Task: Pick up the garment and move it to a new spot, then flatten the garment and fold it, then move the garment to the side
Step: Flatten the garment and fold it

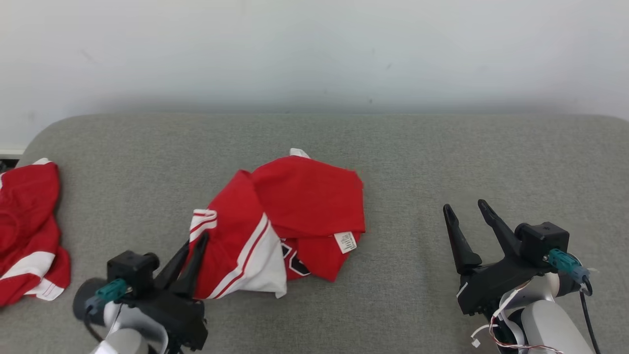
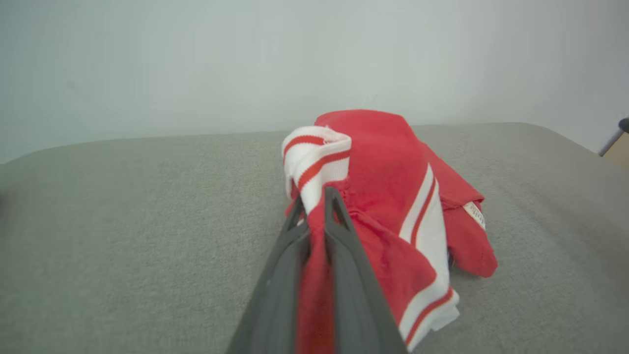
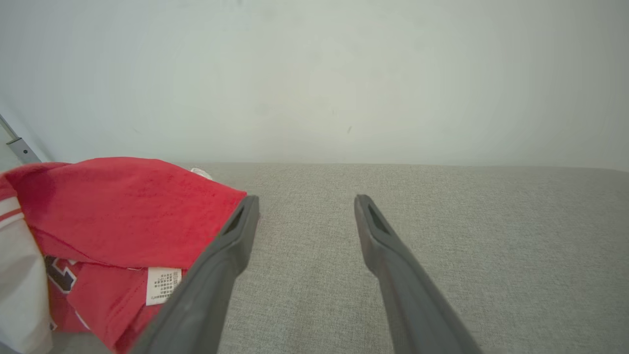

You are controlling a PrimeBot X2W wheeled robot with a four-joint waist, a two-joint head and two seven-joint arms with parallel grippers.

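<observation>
Lying crumpled, red garment (image 1: 309, 201), white side panel, striped cuff

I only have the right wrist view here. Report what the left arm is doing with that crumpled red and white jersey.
Observer: The left jaws are shut on the crumpled red and white jersey, pinching fabric right beside its striped cuff.
Operator: Tell me if it's lifted clear.
Observer: No; its white side panel, by the left jaws, rests on the grey fabric cushion.
Operator: Name anything else out there.
Observer: A second red and white garment lies at the cushion's far left edge, apart from the jersey.
</observation>
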